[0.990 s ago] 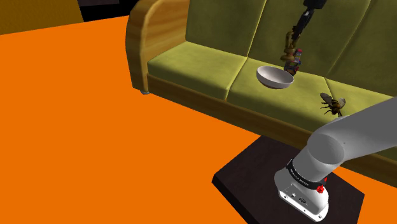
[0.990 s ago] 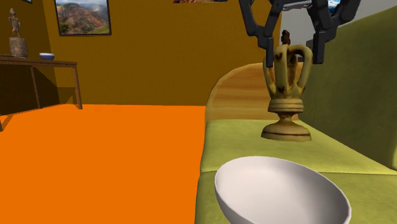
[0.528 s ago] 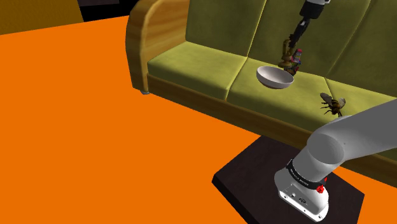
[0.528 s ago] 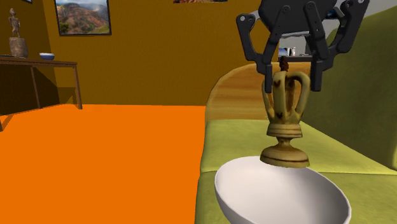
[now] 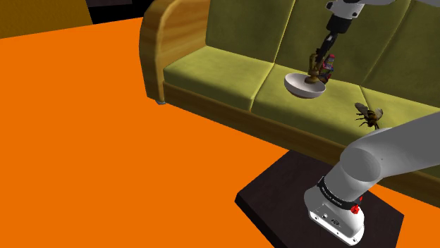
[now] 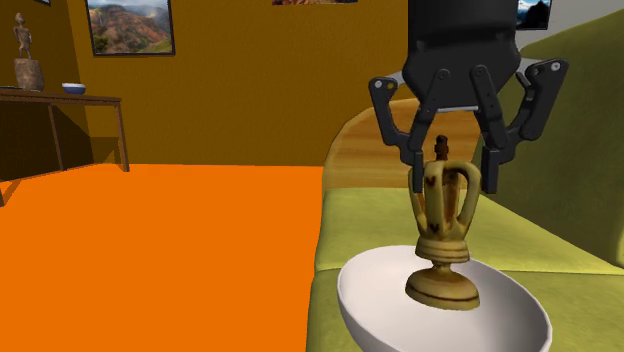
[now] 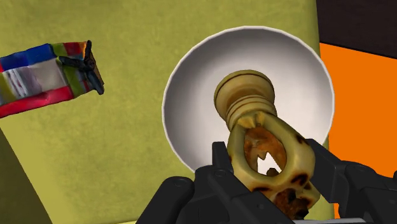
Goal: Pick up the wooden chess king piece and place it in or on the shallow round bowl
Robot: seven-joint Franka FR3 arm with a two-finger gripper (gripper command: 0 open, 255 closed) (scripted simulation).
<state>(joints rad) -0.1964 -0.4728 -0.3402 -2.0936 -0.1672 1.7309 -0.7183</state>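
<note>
A black gripper (image 6: 447,175) comes down from twelve o'clock in the second exterior view. Its fingers (image 6: 416,178) are closed narrowly on the crown of a tan wooden chess king (image 6: 445,235), holding it slightly tilted. The king's round base sits below the rim of a shallow white bowl (image 6: 352,300), near the bowl's middle. Whether the base touches the bowl's floor cannot be told.

The bowl rests on the seat of an olive-green sofa (image 5: 218,67). In the shoulder view the bowl (image 5: 299,87) lies at about twelve o'clock from the robot's stand (image 5: 282,190). A toy bee (image 5: 369,114) lies on the seat at four o'clock from the bowl, and a striped packet (image 7: 41,76) lies just beside the bowl.

The step in hand looks like the placing, nearly done. The next move likely calls for settling the base down, spreading the fingers, then lifting straight away so the tall piece does not tip.
</note>
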